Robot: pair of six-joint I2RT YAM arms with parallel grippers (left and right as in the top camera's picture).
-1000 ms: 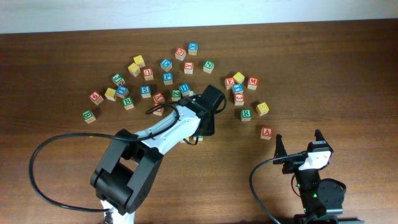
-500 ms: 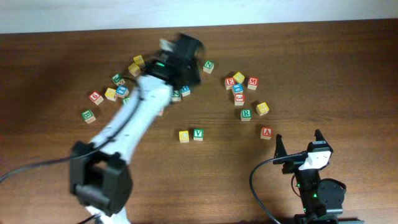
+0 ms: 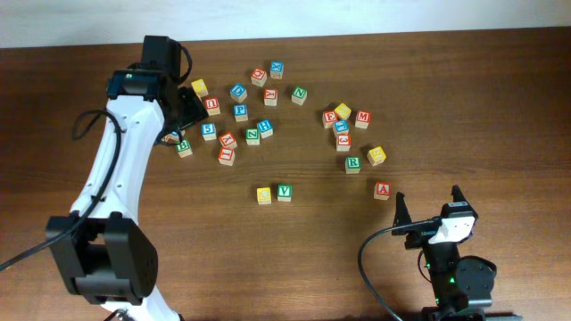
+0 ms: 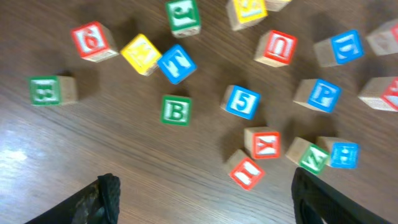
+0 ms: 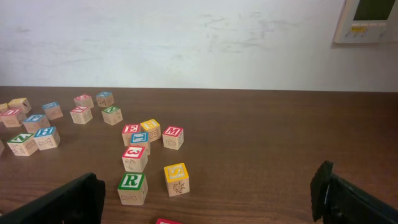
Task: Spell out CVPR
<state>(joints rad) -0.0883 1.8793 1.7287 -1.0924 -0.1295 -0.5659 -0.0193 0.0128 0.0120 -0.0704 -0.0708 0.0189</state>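
1. Task cubes, four: the yellow cube (image 3: 263, 195) and green V (image 3: 284, 192) sit side by side on the open table (image 3: 500, 107). The blue P (image 3: 241, 111) and green R (image 3: 353, 163) lie apart among the loose cubes (image 3: 227, 140).
2. Grippers, two: the left gripper (image 4: 205, 199) and right gripper (image 5: 214, 202) are both spread wide and hold nothing.
3. Obscured: the yellow cube's letter is unreadable, and the left arm (image 3: 116, 178) hides the left side of the scatter.

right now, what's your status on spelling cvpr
Left gripper open, empty, above the scattered cubes; right gripper open, parked. Yellow-faced wooden cube and green V cube side by side at centre. Blue P cube, green R cube unplaced, neighbours close.
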